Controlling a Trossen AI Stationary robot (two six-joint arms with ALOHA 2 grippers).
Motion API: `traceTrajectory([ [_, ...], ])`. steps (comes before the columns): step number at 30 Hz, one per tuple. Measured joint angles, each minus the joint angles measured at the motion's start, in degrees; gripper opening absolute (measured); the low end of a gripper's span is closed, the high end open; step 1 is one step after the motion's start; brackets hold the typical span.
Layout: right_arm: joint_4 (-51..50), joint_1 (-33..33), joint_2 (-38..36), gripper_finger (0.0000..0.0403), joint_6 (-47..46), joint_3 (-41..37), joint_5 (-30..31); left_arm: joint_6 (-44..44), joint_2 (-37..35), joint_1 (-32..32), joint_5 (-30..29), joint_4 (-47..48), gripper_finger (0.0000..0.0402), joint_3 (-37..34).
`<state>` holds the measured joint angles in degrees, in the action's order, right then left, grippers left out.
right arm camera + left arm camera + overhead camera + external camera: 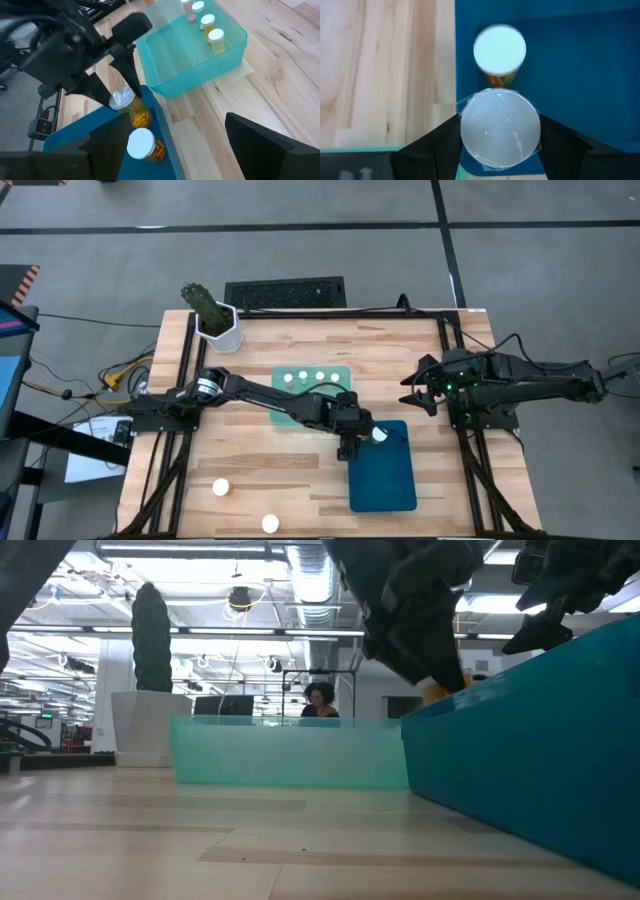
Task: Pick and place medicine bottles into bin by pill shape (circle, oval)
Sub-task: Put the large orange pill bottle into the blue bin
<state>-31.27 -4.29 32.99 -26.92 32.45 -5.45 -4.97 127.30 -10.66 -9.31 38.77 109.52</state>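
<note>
Left gripper [117, 85] is clenched on a medicine bottle [126, 101] over the dark blue bin [385, 475], beside a second bottle [142, 145] inside it. Right gripper [418, 388], fingers spread, waits at the bench [280, 470] edge.

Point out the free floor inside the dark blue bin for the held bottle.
The dark blue bin is bare across its near stretch and right side. Crowded only at its far left corner, where the left gripper holds one bottle beside a standing bottle. The right gripper waits off the bin.
</note>
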Motion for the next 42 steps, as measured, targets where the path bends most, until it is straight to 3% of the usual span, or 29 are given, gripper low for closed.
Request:
traceTrajectory([
  [9,-0.2,0.0,0.0,0.0333,0.0,0.0,0.0,1.8,5.7,0.0,1.6,4.4,0.021,7.5],
  [15,-0.1,0.0,0.0,0.0333,0.0,0.0,0.0,2.3,9.8,-0.3,1.6,14.0,0.021,14.7],
  [42,-0.1,0.0,0.0,0.0333,0.3,0.0,0.0,6.0,9.8,0.1,2.6,12.9,0.0228,14.9],
])
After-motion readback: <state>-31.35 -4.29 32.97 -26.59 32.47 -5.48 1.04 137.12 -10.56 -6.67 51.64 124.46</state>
